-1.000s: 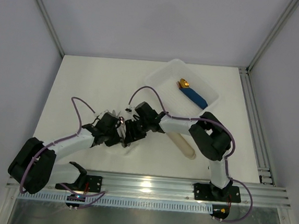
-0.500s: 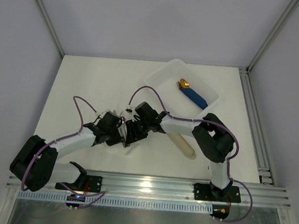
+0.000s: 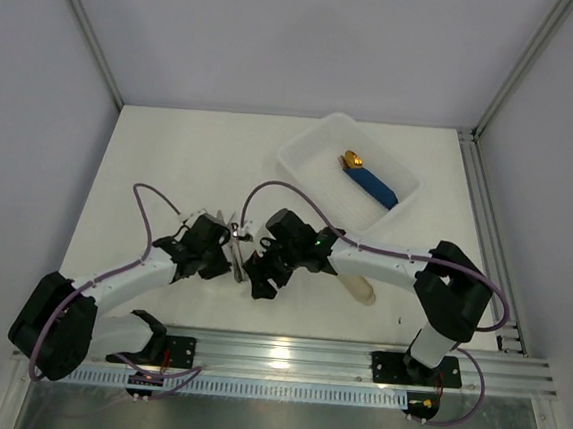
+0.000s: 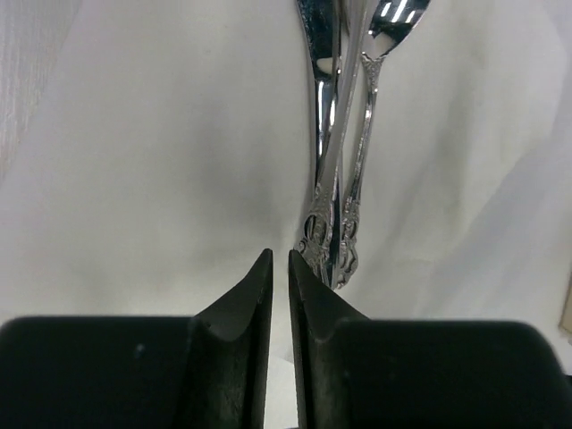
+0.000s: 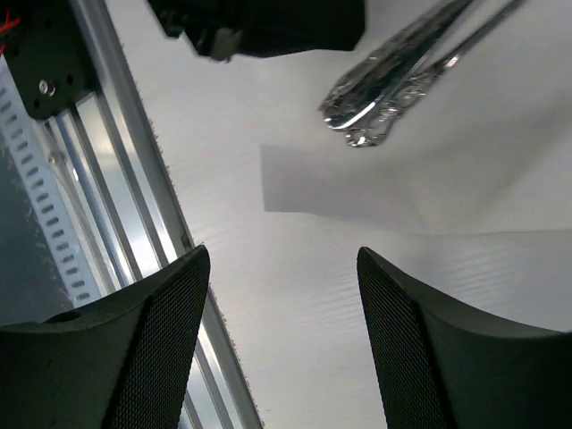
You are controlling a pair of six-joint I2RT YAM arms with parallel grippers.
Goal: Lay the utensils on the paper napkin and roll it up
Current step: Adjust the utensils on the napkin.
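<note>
The utensils (image 4: 335,170), a small bunch of shiny silver cutlery, lie on the white paper napkin (image 4: 134,179), handle ends toward my left gripper. My left gripper (image 4: 278,261) is shut and empty. Its tips rest on the napkin just left of the handle ends. In the right wrist view the utensils' handle ends (image 5: 375,103) lie on the napkin (image 5: 500,170), whose corner points toward the rail. My right gripper (image 5: 281,261) is open and empty, hovering short of the handles. From above, the utensils (image 3: 235,258) show as a sliver between the left gripper (image 3: 227,256) and the right gripper (image 3: 258,282).
A white plastic tray (image 3: 307,148) at the back right holds a blue-handled gold-tipped piece (image 3: 371,185). A beige oblong sleeve (image 3: 361,285) lies by the right forearm. The aluminium rail (image 3: 285,350) runs along the near edge, close to the right gripper (image 5: 107,179).
My right gripper has pulled back from the utensils toward the near rail, and has risen. My left gripper has shifted slightly and stays at the handle ends.
</note>
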